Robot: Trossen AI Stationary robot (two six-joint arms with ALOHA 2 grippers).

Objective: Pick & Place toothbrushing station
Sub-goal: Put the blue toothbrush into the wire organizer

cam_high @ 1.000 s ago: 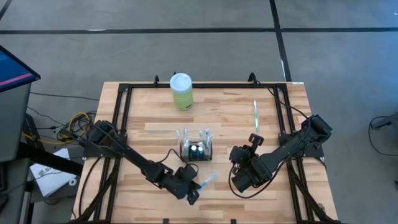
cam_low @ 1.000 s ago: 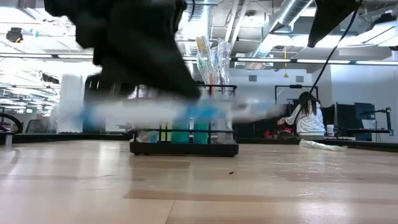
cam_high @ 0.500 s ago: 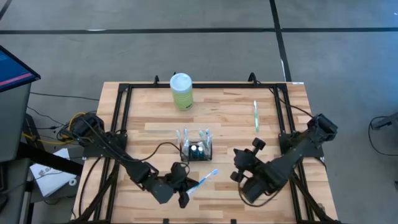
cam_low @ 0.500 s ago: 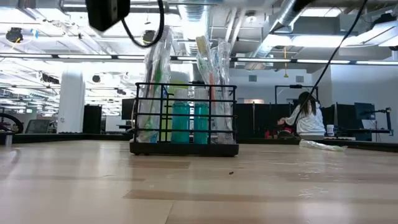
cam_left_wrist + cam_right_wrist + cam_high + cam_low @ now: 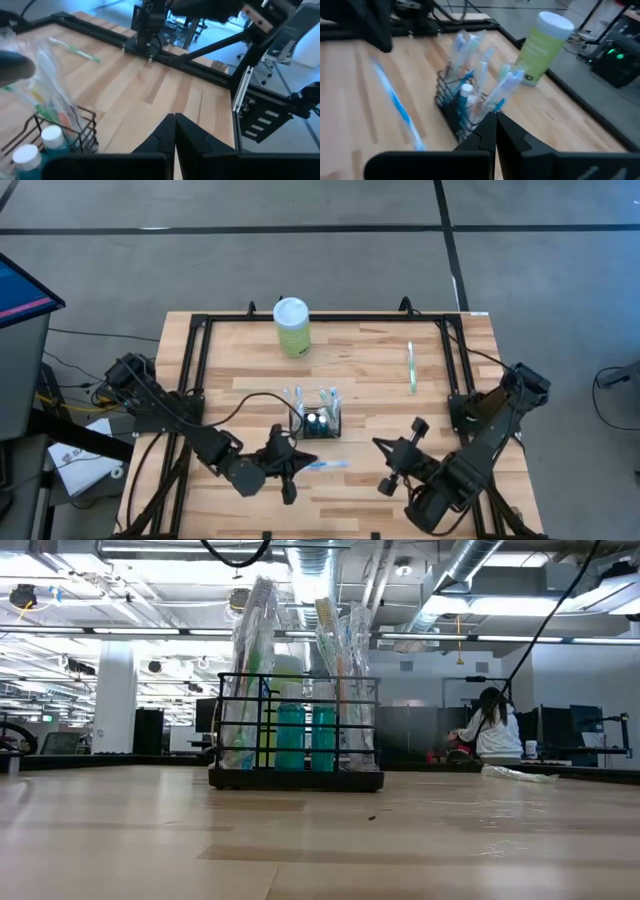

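High view: the toothbrushing station (image 5: 316, 420), a small black wire-mesh caddy of thin upright bars, stands near the middle of the pale wood-plank counter (image 5: 370, 375), which is edged by a black metal frame. Clear-wrapped toothbrushes and teal tubes with white caps rise from its compartments, seen plainly in the low view. The left claw (image 5: 283, 465) sits just in front of the caddy; a blue toothbrush (image 5: 322, 465) in glossy wrap is held in its shut fingers, up off the counter. The right claw (image 5: 400, 460) is shut, nothing between its fingers, off to the caddy's right. A pale green cylindrical bottle (image 5: 292, 326) with a white cap stands at the far edge. A slim green toothbrush (image 5: 411, 367) lies near the right rail.
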